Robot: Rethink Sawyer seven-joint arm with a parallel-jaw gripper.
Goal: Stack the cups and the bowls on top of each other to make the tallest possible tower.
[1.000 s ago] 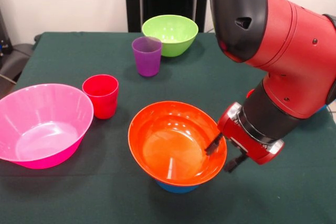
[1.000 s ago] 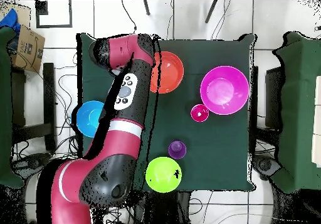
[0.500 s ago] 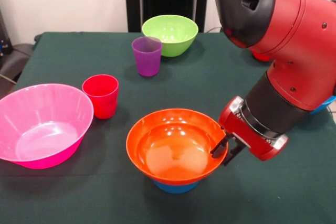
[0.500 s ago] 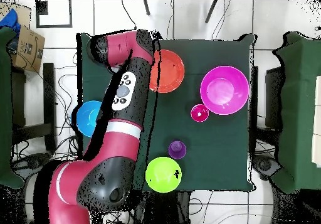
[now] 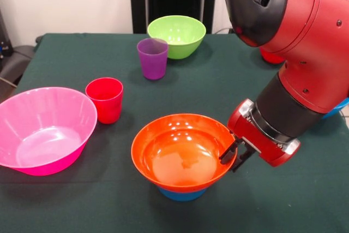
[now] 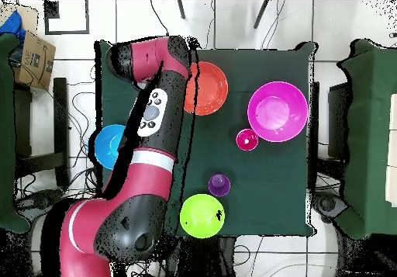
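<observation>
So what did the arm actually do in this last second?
The orange bowl, tilted a second ago, has settled level on the blue bowl beneath it. The end effector rose slightly and still grips its rim. The pink bowl, red cup, purple cup and green bowl stayed put.

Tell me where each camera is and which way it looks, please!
Front view: it sits across the table from the robot, looking at the orange bowl, pink bowl, red cup, purple cup and green bowl; the red arm and its gripper at the orange bowl's rim show.
Overhead view: it hangs above the table, looking straight down; most of the arm shows, reaching from the bottom.
Both share the same bowls, cups and arm, turned half round.
</observation>
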